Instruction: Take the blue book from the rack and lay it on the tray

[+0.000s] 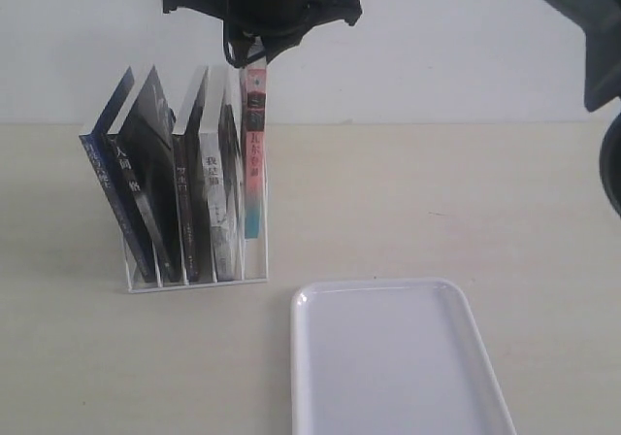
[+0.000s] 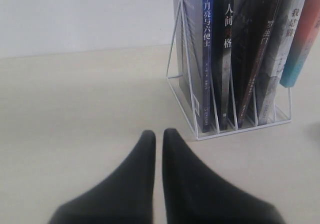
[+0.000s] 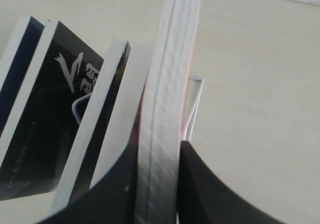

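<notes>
Pinching pink-spined book point(image 1: 254, 153) at the rack point(image 1: 194, 282) with right gripper point(image 3: 159, 156); holding left gripper point(image 2: 159, 136) closed near it, over beige tabletop point(image 1: 437, 202), white wall point(image 1: 437, 56) behind.

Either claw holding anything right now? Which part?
Right claw grips the pink-spined book by its top edge; left claw holds nothing.

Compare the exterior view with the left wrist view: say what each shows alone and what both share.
Only the exterior view: the tray, and the right gripper clamped on the top of the pink-spined book. Only the left wrist view: the left gripper, fingers nearly together, above bare table. Both: the rack with its books, the blue book in the end slot farthest from the pink-spined one.
</notes>
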Controlling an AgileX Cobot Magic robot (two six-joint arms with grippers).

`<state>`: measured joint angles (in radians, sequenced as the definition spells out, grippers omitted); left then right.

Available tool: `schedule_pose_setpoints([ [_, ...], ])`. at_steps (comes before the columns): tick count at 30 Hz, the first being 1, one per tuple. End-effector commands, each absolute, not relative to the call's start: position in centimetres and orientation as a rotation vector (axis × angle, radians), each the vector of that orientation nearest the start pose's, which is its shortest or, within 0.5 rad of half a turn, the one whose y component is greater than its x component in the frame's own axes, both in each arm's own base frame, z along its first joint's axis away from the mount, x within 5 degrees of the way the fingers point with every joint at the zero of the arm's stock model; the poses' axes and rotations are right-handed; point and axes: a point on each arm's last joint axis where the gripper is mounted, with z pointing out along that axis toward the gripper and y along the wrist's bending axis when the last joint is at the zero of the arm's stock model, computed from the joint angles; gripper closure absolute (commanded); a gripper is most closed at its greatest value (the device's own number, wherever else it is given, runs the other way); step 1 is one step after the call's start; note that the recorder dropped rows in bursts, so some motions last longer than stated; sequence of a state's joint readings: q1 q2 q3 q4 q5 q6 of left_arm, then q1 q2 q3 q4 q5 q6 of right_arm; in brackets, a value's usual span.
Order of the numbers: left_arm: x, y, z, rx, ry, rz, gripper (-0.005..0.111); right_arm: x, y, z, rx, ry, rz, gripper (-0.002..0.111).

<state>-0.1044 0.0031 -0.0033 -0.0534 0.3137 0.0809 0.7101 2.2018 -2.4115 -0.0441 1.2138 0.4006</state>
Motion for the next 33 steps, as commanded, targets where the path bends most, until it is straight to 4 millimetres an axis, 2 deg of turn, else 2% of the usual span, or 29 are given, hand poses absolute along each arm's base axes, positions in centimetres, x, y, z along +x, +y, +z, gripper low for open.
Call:
schedule_pose_setpoints([
  [1, 5.4, -0.7, 18.5, 0.124, 1.794, -0.07, 0.102, 37.1, 31.1, 36.4, -0.375, 2.445, 0.413, 0.108],
  [10, 5.4, -0.7, 18.5, 0.124, 1.794, -0.07, 0.102, 38.3, 32.1, 33.5, -0.385, 2.483, 0.385, 0.108],
  [19, 5.4, -0.7, 18.5, 0.124, 1.794, -0.07, 0.102, 38.8, 32.6, 32.2, -0.387, 2.488, 0.385, 0.108],
  [21, 5.4, -0.7, 18.5, 0.124, 1.794, -0.07, 0.102, 38.8, 32.6, 32.1, -0.388, 2.49, 0.384, 0.102],
  [26, 5.4, -0.7, 18.5, 0.124, 1.794, -0.07, 0.102, 38.8, 32.7, 32.1, -0.387, 2.492, 0.394, 0.072],
  [28, 5.4, -0.7, 18.5, 0.124, 1.794, -0.07, 0.102, 38.8, 32.6, 32.1, -0.388, 2.498, 0.391, 0.064],
  [33, 5.4, -0.7, 18.5, 0.124, 1.794, -0.07, 0.102, 38.6, 32.5, 31.9, -0.416, 2.522, 0.364, 0.064],
])
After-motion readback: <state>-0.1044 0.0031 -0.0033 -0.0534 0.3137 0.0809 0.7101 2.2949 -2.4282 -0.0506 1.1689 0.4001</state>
